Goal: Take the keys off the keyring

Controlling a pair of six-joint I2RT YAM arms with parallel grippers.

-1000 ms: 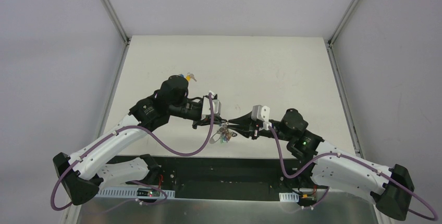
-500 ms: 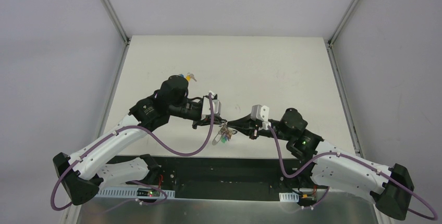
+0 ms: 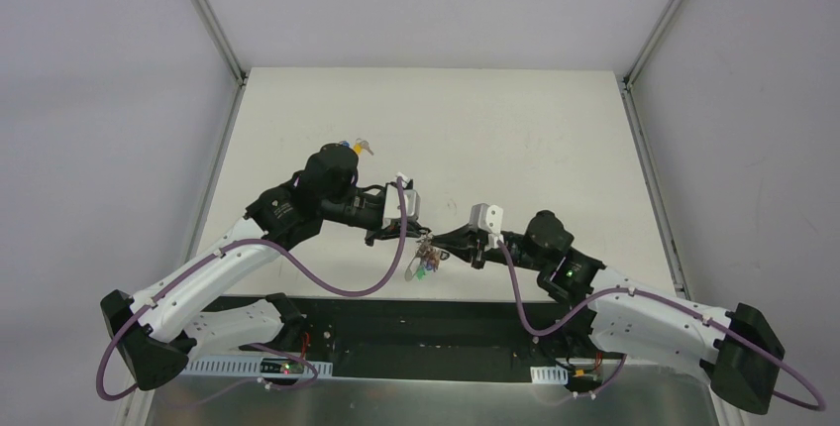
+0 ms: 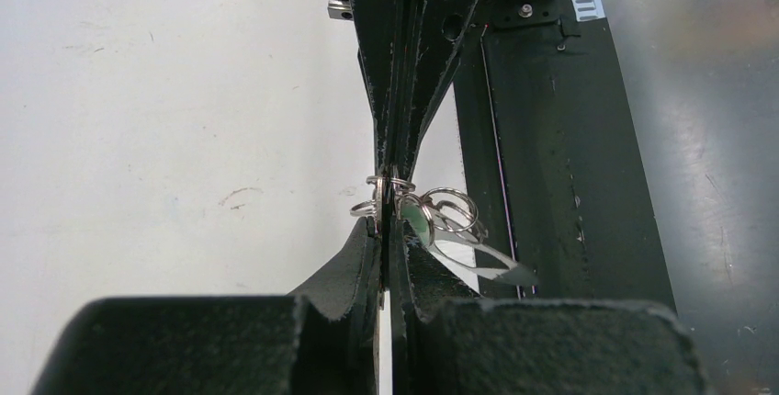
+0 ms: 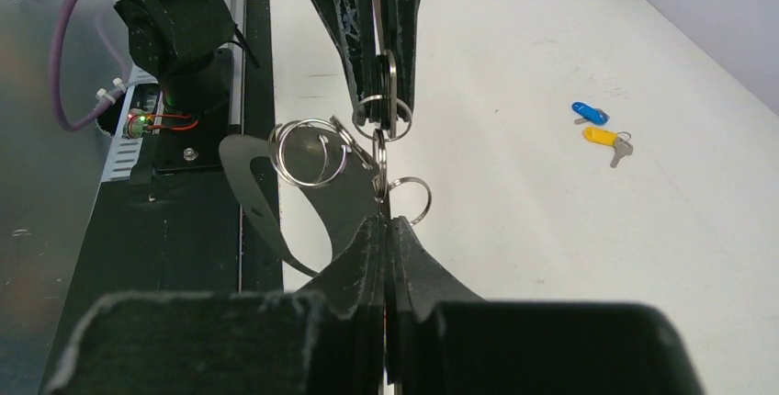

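Note:
The keyring (image 3: 426,253) hangs in the air between both grippers near the table's front edge, with green and blue key heads dangling under it. My left gripper (image 4: 386,222) is shut on one of its silver rings (image 4: 389,184). My right gripper (image 5: 386,220) is shut on a thin metal part of the keyring (image 5: 379,170), seen edge-on. Several linked rings (image 5: 308,152) and the grey loop strap (image 5: 262,197) hang to one side. The two grippers meet tip to tip (image 3: 424,238). A blue key (image 5: 588,113) and a yellow key (image 5: 606,137) lie loose on the table.
The black base plate (image 4: 551,138) with cable tray and arm mounts runs along the table's front edge, right under the keyring. The two loose keys lie behind the left arm's elbow (image 3: 357,146). The white table (image 3: 515,139) extends beyond.
My right arm has shifted slightly left, toward the left gripper. The hanging keys swung a little. My left gripper has stayed shut, and my right gripper has closed.

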